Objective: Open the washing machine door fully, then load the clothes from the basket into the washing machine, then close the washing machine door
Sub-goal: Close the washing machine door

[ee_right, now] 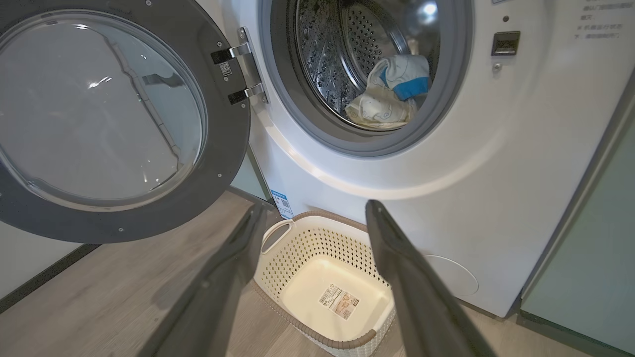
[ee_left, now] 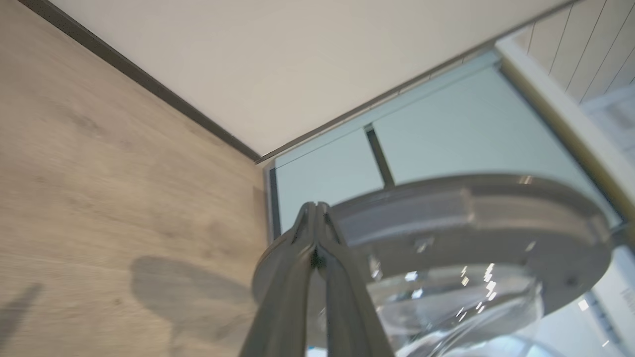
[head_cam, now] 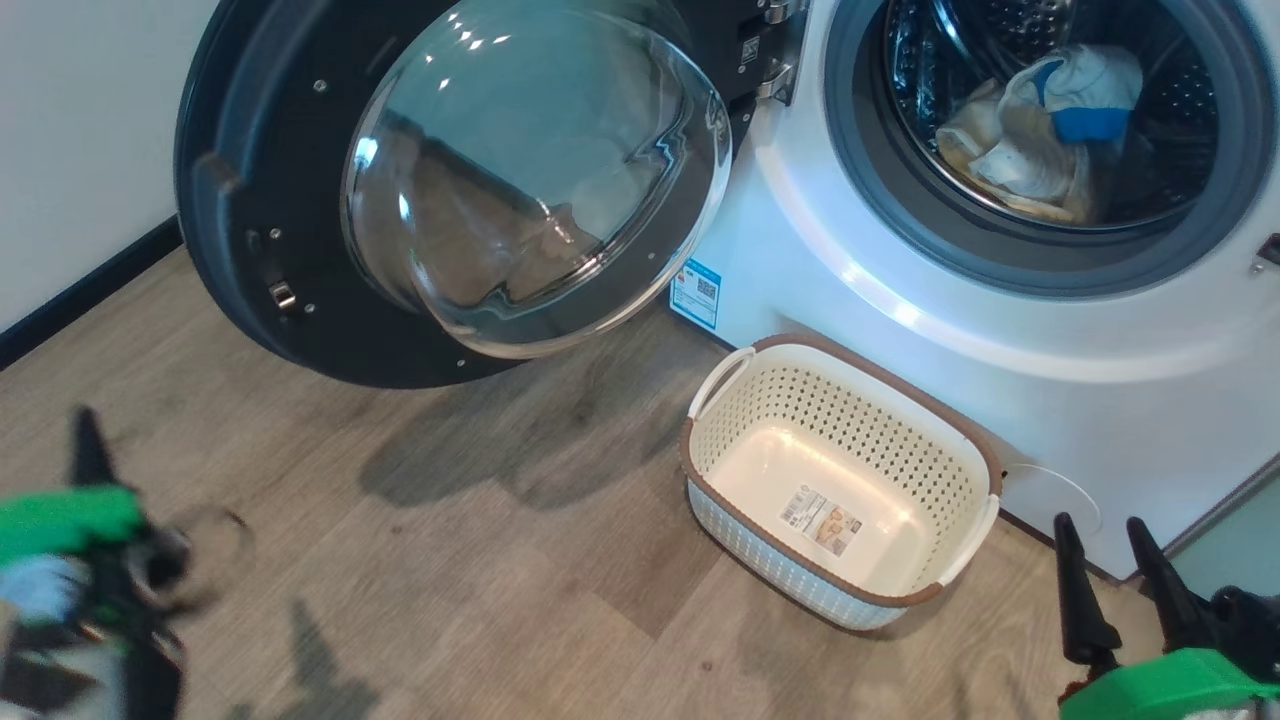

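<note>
Head view: with the soft cream-yellow and blue clothes [head_cam: 1040, 140] inside the big white washing machine [head_cam: 900, 330], far right, and the cream perforated plastic basket [head_cam: 800, 400] empty, the clenched left gripper [ee_left: 316, 210] should push the round black-rimmed glass door [head_cam: 300, 200], swung far left, rightward by its outer rim until latched; the right gripper [head_cam: 1100, 530] gapes empty.

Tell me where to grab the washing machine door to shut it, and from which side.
Take the washing machine door by its black rim at the free edge, opposite the hinge, coming from the robot's left with the left gripper, opened first. The door stands wide open; that edge likely gives most leverage, and the bulging glass bowl looks too smooth to pinch.
</note>
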Motion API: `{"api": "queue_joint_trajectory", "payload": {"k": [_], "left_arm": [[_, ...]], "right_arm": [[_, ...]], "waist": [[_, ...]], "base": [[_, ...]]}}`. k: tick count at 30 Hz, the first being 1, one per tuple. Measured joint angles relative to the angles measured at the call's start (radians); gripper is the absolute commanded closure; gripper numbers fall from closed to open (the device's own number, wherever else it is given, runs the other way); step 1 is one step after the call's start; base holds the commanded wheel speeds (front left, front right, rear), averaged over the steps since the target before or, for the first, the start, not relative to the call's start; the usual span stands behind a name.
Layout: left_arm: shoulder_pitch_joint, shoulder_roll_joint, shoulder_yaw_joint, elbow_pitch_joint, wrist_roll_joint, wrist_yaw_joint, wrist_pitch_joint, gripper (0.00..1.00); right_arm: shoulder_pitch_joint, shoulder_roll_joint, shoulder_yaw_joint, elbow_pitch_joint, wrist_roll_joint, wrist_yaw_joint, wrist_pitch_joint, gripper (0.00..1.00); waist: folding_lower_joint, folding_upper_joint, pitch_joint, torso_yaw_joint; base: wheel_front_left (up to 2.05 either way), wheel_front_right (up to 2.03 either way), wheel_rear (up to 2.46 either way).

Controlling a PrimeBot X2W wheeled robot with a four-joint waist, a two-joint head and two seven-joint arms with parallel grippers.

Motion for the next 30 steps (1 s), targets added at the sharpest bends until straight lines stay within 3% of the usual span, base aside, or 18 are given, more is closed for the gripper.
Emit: {"api": "queue_joint_trajectory", "payload": {"k": [4,8,10,20,30], "left_arm": [[-0.149,0.094,0.097,0.121,-0.200,0.000,0.088,1.00],[-0.252,0.207,0.182,0.270,-0.295,0.000,0.129,1.00],[-0.325,0.279,0.186,0.360,-0.298,0.000,0.145,1.00],[-0.535,0.452,0.168,0.560,-0.297,0.018,0.257,1.00],[-0.647,0.525,0.091,0.648,-0.266,0.019,0.406,1.00]], "right_arm": [[0.011,-0.001,-0.008,-0.005,0.000,0.000,0.000,0.00],[0.019,-0.004,-0.002,-0.012,-0.002,0.000,0.000,0.00],[0.018,-0.014,0.000,-0.012,-0.002,0.000,0.000,0.00],[0.007,-0.056,0.016,-0.015,-0.002,0.000,0.000,0.00],[-0.011,-0.100,0.016,-0.026,-0.002,0.000,0.000,0.00]], "waist": [[0.0000,0.0000,-0.005,-0.007],[-0.0002,0.0000,0.009,-0.039],[-0.0002,0.0000,0.029,-0.068],[-0.0001,0.0000,0.085,-0.147],[0.0000,0.0000,0.136,-0.175]], "base": [[0.00,0.00,0.00],[0.00,0.00,0.00],[0.00,0.00,0.00],[0.00,0.00,0.00],[0.00,0.00,0.00]]}}
